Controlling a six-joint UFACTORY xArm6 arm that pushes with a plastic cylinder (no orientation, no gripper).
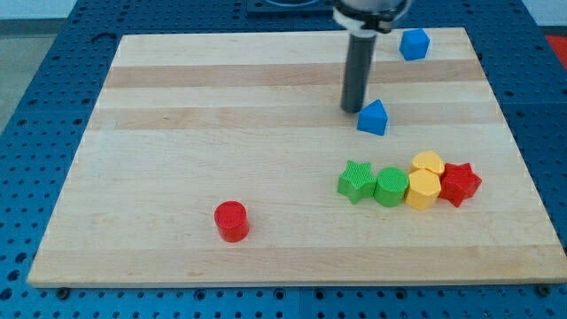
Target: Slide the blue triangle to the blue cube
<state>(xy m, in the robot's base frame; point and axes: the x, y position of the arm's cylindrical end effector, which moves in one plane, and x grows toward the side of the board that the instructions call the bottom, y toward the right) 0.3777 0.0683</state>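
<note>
The blue triangle [373, 118] sits on the board's [177, 133] upper right part, well apart from the blue cube [414, 43], which lies near the view's top right corner. The slide looks barely begun: the whole gap up and to the right remains to be covered.

The arm carries no gripper, so nothing opens or closes; it ends in a dark rod. The tip [353, 109] stands just beside the triangle, at its upper left, touching or nearly so; which cannot be told. From that side a push would likely send the triangle down-right, so the tip probably needs to come round below it.

Further out, a green star [356, 181], green cylinder [391, 187], two yellow blocks [425, 181] and red star [460, 183] cluster lower right. A red cylinder [231, 220] stands alone lower left.
</note>
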